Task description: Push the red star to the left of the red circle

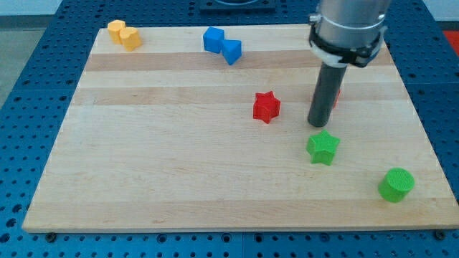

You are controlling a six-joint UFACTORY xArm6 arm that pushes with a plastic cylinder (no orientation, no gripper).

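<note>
Seen through the one camera view: wooden board [179,179] lying on a blue perforated table [29,86]. Red star [266,107] resting slightly right of the board's centre, upright on its flat face. Dark rod reaching down from the view's top, with my tip [318,126] planted on the wood at about 4 o'clock from the red star, near it but apart, with bare wood between. No fingers or jaws on this rig, only the plain rod, so nothing gripped or held. Red circle [336,95] mostly hidden behind the rod, only a thin red sliver peeking out at the rod's right edge, at roughly 3 o'clock from the red star; shape not made out from that sliver. Green star [323,147] sitting just below my tip at 6 o'clock, close, contact not clear. Green cylinder [396,184] farther off at 4 o'clock, near the board's lower right corner. Blue cube and blue triangle side by side near the top edge at 11 o'clock from the red star. Yellow-orange hexagon and heart well apart from the rest in the top left corner.
</note>
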